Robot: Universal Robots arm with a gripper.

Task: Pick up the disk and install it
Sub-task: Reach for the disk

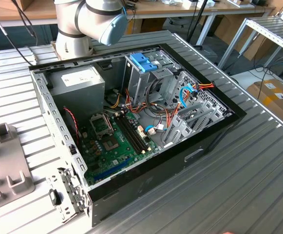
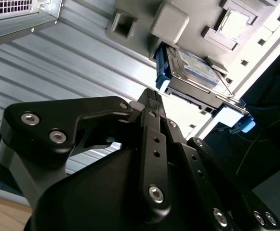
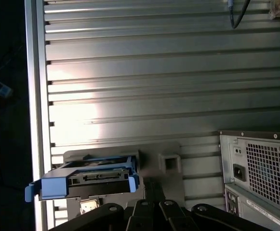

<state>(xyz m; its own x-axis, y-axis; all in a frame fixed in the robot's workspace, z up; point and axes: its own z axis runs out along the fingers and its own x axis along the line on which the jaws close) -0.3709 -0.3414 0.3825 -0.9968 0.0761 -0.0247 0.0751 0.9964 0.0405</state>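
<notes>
Probably the biggest risk is at the table's edge. The disk (image 2: 193, 70) lies in a grey fixture (image 2: 178, 24) right at the edge of the table (image 3: 154, 72). In the first wrist view one blue rail end of the disk reaches out past that edge into open air. A sideways knock there could tip it out of the fixture and off the table.

The gripper (image 2: 150, 95) is near the disk but apart from it. It holds nothing, and its fingers look pressed together. In this state they cannot go around the disk, so I think a descent now would hit the top or a rail and not grasp. The fixture also has raised blocks just beside the disk, and a finger could catch on them.

Room is better on the other sides. Between the fixture and the case (image 1: 204, 146) there is open ribbed table, and in the first wrist view the rear of the case stands well apart from the disk.

Inside the case it is tighter. The cage (image 1: 143, 62) with the blue top stands between the grey box (image 1: 78, 80) and the cables (image 1: 190, 92), and loose orange and blue ones lie close to it. I judge that a carried disk could snag these or strike the case wall
</notes>
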